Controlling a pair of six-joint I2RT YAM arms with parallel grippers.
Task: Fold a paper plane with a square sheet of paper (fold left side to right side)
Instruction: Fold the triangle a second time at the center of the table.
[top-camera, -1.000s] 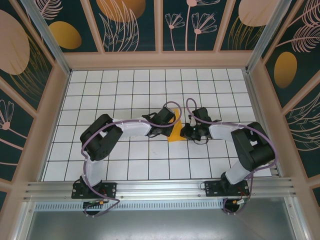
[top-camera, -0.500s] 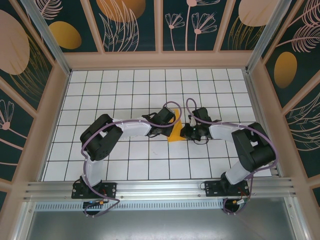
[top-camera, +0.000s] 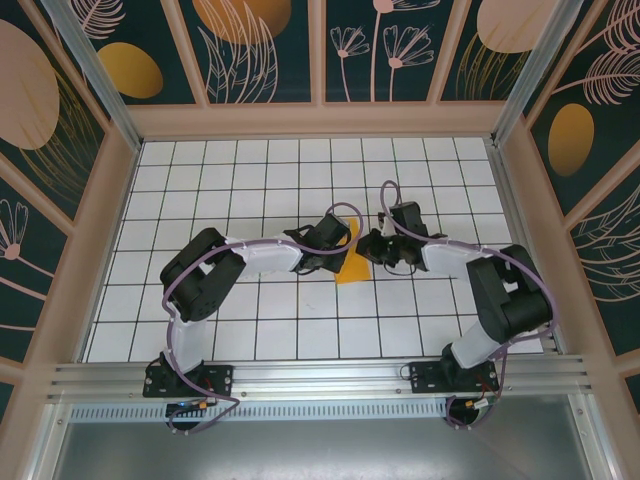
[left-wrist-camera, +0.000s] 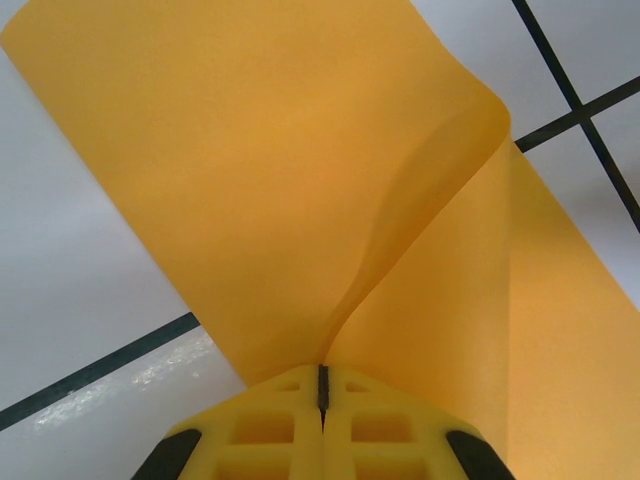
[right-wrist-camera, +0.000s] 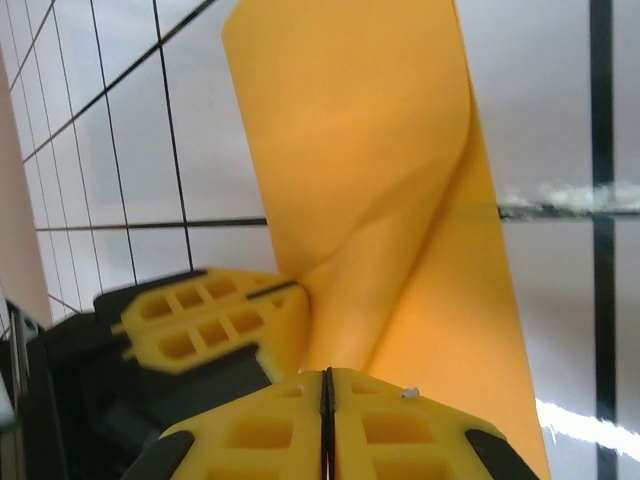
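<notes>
At frame centre the paper (top-camera: 352, 268) rests partly on the surface (top-camera: 250, 180), one side raised and curled over, since left claw (left-wrist-camera: 321, 378) and right claw (right-wrist-camera: 326, 380) are each clenched on its edge, evidently to bring right onto left.

One high camera looks down over the whole table (top-camera: 420, 170) from its near edge, while both wrist cameras closely face the same paper (top-camera: 352, 268) (left-wrist-camera: 300, 180) (right-wrist-camera: 350, 150).
</notes>
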